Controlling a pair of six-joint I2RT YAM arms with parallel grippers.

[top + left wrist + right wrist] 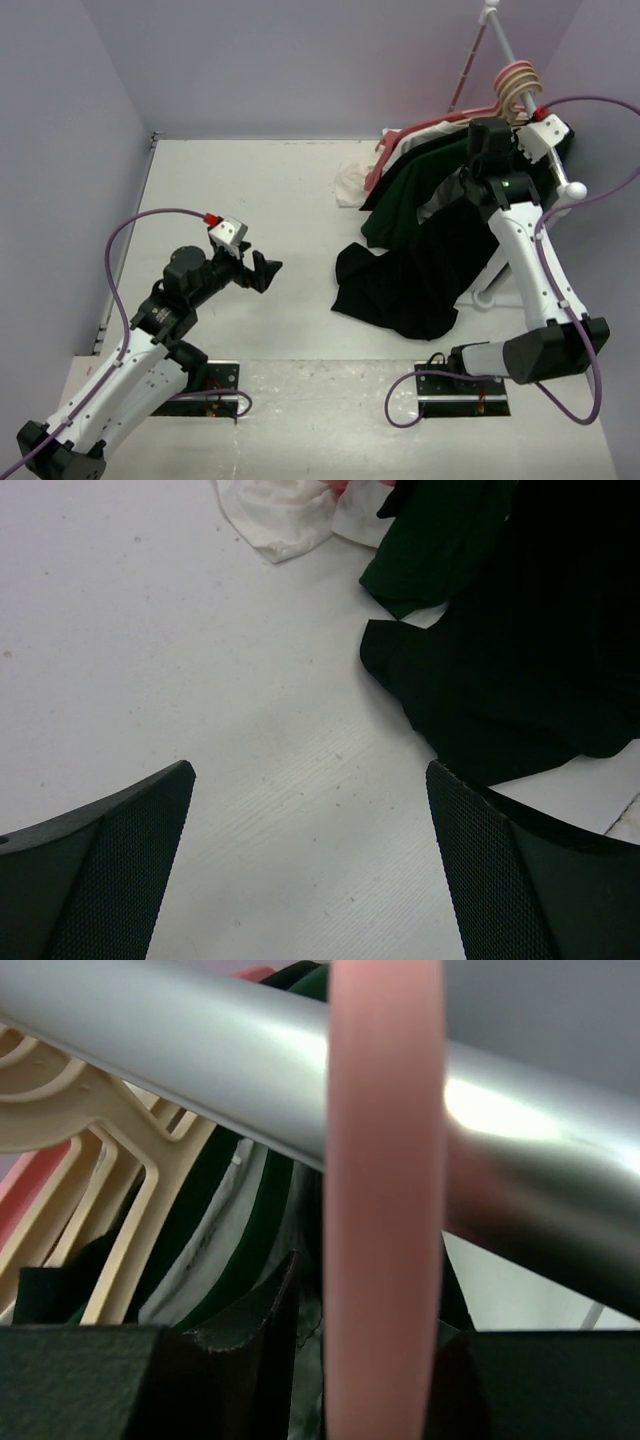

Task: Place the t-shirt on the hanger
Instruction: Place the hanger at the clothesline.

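One t-shirt (415,285) trails off the far-right rail (180,1045) onto the table (260,180); one hanger (385,1160) — right gripper (372,1345) pinching it. Left gripper (308,775) spread over bare table.

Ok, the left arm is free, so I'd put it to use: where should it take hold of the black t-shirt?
Probably the loose corner of the t-shirt that lies flat on the table, nearest the open left gripper. Come in low from the left: that corner juts out with bare table around it, so one finger could slide under.
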